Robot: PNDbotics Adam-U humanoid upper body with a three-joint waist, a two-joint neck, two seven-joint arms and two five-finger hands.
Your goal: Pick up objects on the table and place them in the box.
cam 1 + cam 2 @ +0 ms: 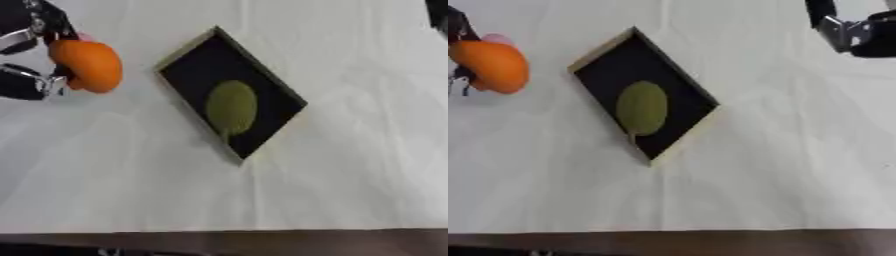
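One orange round fruit-shaped object [87, 65] sits in the upper left of the frame, held by the left hand [26, 50], whose black and silver fingers [22, 80] curl round it from the left edge; a small patch of pink shows just behind its top, too small to make out; the orange object is lifted off the surface. One box [179, 52], shallow and rectangular with a pale wooden rim and a black inside, lies askew near the middle of the frame, well apart from the orange object and to its right; inside it lies one olive-green oval object [231, 107], toward the box's lower end, with a thin stem-like tip pointing down. The right hand [855, 32] shows in both eye views, at the upper right corner, away from the box; whether its fingers are apart or together cannot be told. The box rests on one counter [350, 175] covered in white cloth; a dark edge runs along the bottom of the frame.
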